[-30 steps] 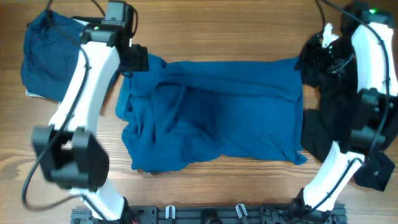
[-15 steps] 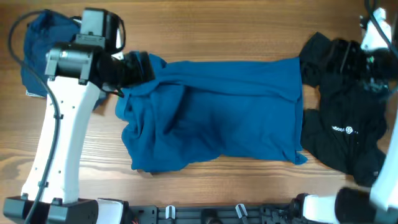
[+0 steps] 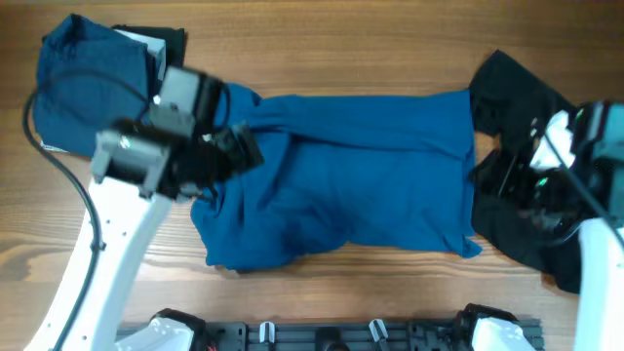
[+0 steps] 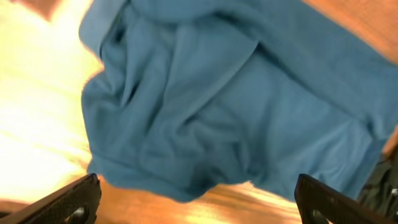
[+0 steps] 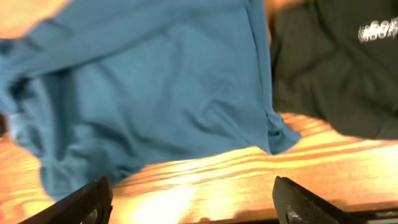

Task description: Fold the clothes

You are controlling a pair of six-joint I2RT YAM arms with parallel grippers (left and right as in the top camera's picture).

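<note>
My left gripper [image 4: 198, 205] hangs with fingers spread wide and nothing between them, over the bunched end of the blue shirt [image 3: 361, 175]. My right gripper [image 5: 194, 205] is likewise spread and empty, above the shirt's corner and the bare table [image 3: 341, 39]. The black garment [image 5: 336, 68] lies ahead to its right. The shirt's long axis runs from one hand toward the other, smooth near my right and rumpled beneath my left.
</note>
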